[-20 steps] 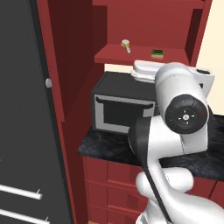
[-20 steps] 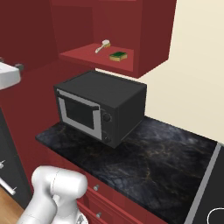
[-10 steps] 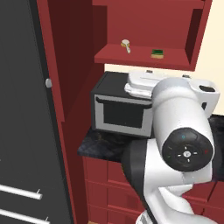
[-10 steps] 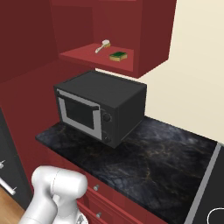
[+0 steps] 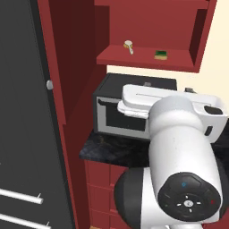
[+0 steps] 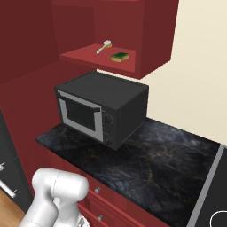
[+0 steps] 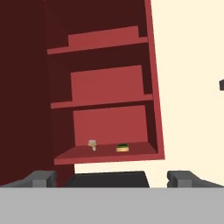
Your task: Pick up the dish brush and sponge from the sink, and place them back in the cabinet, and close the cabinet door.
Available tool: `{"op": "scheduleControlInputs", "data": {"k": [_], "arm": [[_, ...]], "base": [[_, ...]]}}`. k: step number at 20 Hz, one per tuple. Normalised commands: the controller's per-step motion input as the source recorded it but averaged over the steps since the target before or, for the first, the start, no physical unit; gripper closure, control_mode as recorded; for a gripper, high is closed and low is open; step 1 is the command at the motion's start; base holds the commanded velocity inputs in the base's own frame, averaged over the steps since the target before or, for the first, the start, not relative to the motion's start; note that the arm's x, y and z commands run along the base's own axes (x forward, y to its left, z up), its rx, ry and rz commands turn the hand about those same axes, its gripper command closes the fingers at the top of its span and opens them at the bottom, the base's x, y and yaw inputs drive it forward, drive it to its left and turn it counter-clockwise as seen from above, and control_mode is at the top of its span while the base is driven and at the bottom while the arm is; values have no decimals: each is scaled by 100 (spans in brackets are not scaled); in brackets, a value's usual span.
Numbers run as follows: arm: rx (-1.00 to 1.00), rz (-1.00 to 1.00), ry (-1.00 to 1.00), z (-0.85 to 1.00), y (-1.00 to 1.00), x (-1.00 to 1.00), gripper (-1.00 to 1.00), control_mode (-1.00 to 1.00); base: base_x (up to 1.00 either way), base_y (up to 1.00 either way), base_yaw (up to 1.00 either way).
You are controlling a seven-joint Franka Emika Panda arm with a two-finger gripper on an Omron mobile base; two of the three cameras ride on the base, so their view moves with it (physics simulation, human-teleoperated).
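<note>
The dish brush (image 5: 129,46) (image 6: 105,45) lies on the lowest shelf of the open red cabinet (image 5: 147,60) (image 6: 84,56). The green sponge (image 5: 161,55) (image 6: 120,56) rests on the same shelf, a little to the brush's right. Looking from above that shelf, the hand view has the dish brush (image 7: 92,145) and the sponge (image 7: 123,148) side by side. My gripper (image 7: 113,179) is open and empty, well short of the shelf. The cabinet door (image 5: 56,67) (image 7: 22,87) stands open at the left. The sink is out of view.
A black microwave (image 6: 102,111) (image 5: 112,114) sits on the dark stone counter (image 6: 168,159) under the cabinet. A dark grey refrigerator (image 5: 22,134) with silver handles stands at the left. Red drawers (image 6: 111,208) run below the counter.
The arm has swung: its elbow came down toward the camera and the hand moved left in front of the microwave. Brush, sponge and door have stayed put.
</note>
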Motion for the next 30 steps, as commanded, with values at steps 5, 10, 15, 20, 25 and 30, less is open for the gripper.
{"op": "scheduleControlInputs", "data": {"k": [5, 10, 15, 20, 25, 30], "arm": [[0, 0, -2, 0, 23, -29, -100, -100], [0, 0, -1, 0, 23, -16, -100, -100], [0, 0, 0, 0, 24, -5, -100, -100], [0, 0, 0, 0, 28, 0, -100, -100], [0, 0, -2, 0, 26, 0, -100, -100], [0, 0, -1, 0, 25, 0, -100, -100]], "base": [[0, 0, 0], [0, 0, 0], [0, 0, 0], [0, 0, 0], [0, 0, 0], [0, 0, 0]]}}
